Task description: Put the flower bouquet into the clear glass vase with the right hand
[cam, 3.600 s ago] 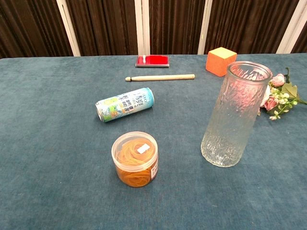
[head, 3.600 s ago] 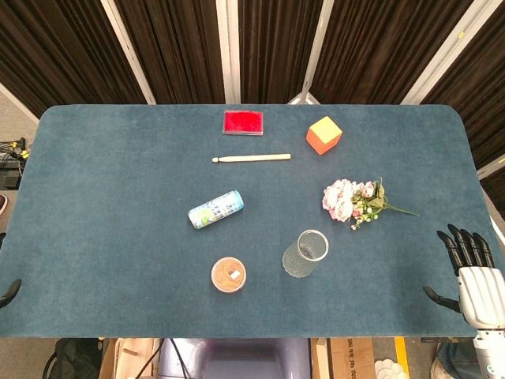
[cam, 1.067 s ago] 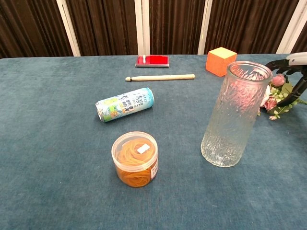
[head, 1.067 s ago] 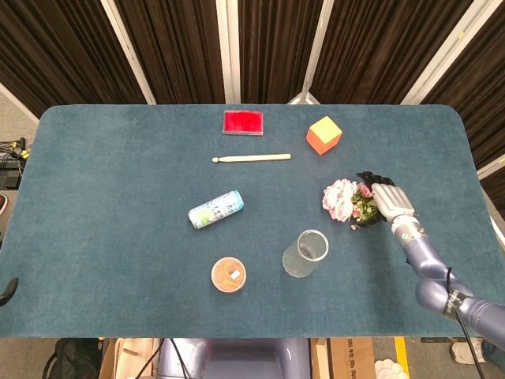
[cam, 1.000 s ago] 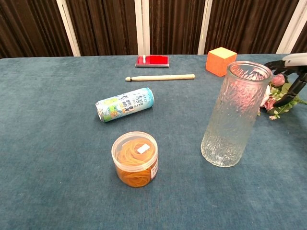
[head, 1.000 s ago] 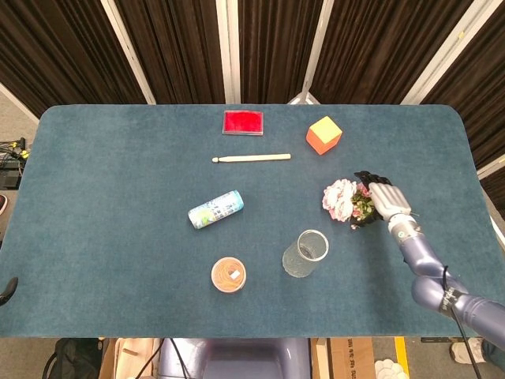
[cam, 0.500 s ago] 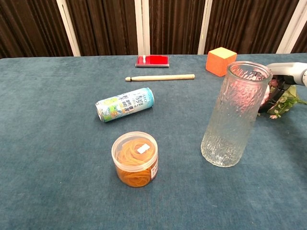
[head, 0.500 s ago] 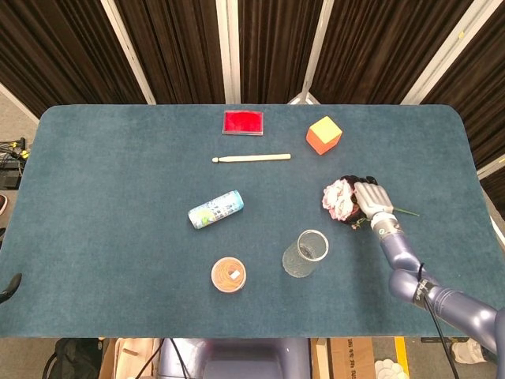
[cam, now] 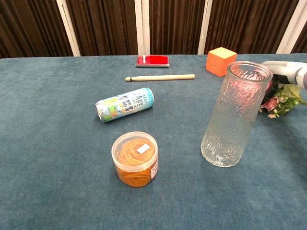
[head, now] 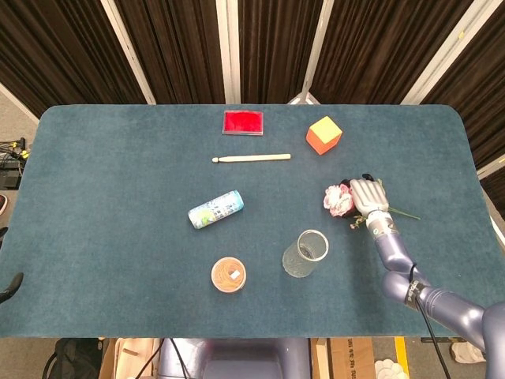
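The flower bouquet of pink blooms and green stems lies on the blue table, right of centre. My right hand lies on top of its middle, fingers curled down around the stems. In the chest view the right hand shows at the right edge, partly behind the vase, with the bouquet under it on the cloth. The clear glass vase stands upright and empty, in front and to the left of the bouquet, and shows tall in the chest view. Only a dark tip of my left hand shows at the left edge.
An orange cube sits behind the bouquet. A wooden stick and a red flat box lie at the back. A drink can lies on its side and a tub of rubber bands stands left of the vase.
My right hand came in from the table's right edge, slid left onto the bouquet and curled its fingers over it. The blooms look pressed together and slightly shifted.
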Tool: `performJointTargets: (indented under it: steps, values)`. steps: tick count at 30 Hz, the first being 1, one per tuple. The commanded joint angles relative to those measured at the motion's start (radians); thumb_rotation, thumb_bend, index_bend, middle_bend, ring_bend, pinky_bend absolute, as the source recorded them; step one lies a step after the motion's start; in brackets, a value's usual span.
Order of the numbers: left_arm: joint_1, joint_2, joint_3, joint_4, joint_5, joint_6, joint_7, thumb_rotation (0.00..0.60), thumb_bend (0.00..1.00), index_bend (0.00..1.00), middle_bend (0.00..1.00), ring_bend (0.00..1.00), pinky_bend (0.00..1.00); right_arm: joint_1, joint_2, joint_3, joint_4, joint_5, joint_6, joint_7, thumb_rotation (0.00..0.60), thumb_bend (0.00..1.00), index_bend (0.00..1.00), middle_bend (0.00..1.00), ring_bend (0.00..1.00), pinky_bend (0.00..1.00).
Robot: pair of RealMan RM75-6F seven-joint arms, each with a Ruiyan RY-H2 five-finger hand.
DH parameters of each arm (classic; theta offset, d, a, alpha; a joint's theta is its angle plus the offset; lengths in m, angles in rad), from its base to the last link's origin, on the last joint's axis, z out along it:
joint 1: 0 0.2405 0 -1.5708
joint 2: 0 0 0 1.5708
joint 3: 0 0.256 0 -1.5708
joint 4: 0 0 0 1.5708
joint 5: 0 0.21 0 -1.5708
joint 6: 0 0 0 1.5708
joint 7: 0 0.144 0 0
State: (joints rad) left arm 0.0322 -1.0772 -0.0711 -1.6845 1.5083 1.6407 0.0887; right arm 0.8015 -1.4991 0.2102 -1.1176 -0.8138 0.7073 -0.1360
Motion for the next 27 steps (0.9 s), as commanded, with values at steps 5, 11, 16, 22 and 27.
performJointTargets:
  steps: [5,11,16,22,27]
  values:
    - [0.000,-0.001,0.001,-0.004,-0.001,0.000,0.005,0.600,0.35,0.16,0.00,0.00,0.06,-0.043,0.081,0.049,-0.090,-0.074,0.026,0.123,0.600,0.45,0.57,0.45,0.50,0.14]
    - [-0.001,-0.004,0.006,-0.008,0.005,-0.001,0.016,0.600,0.35,0.16,0.00,0.00,0.06,-0.094,0.202,0.110,-0.212,-0.150,0.042,0.283,0.600,0.45,0.57,0.45,0.50,0.14]
    - [-0.002,-0.006,0.010,-0.013,0.008,-0.004,0.027,0.600,0.35,0.16,0.00,0.00,0.06,-0.141,0.327,0.182,-0.333,-0.191,0.039,0.454,0.600,0.45,0.57,0.45,0.50,0.14]
    - [-0.002,-0.007,0.014,-0.015,0.013,-0.005,0.031,0.600,0.35,0.15,0.00,0.00,0.06,-0.228,0.494,0.333,-0.493,-0.200,0.024,0.784,0.600,0.45,0.57,0.45,0.50,0.14]
    - [-0.003,-0.008,0.015,-0.016,0.014,-0.007,0.029,0.600,0.35,0.15,0.00,0.00,0.06,-0.312,0.628,0.448,-0.624,-0.239,0.003,1.038,0.600,0.47,0.58,0.45,0.50,0.14]
